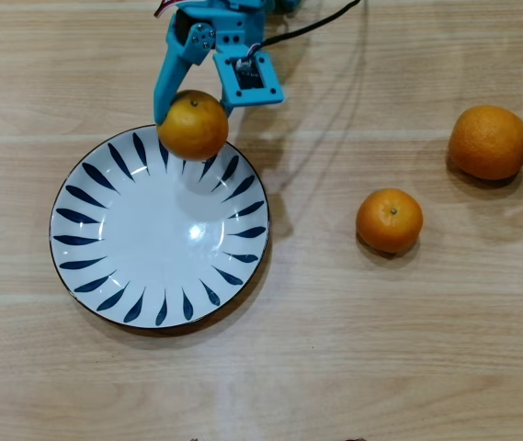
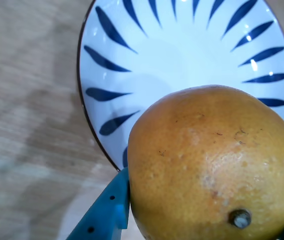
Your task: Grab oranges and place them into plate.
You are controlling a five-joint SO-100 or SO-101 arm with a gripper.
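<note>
Overhead view has the blue gripper [image 1: 193,115] pinching the yellowish orange [image 1: 193,125], stem end up, over the plate's [image 1: 77,266] far rim; plate's empty; other two oranges [image 1: 390,220] [image 1: 489,141] sit toward the table's [image 1: 380,349] right edge.

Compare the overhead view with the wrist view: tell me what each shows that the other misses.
Only the overhead view shows two more oranges on the table, a deeper orange small one and a larger one, and the plate's full rim. Only the wrist view shows the held fruit's stem nub close up. Both show the blue hand gripping the yellowish orange over the plate.
</note>
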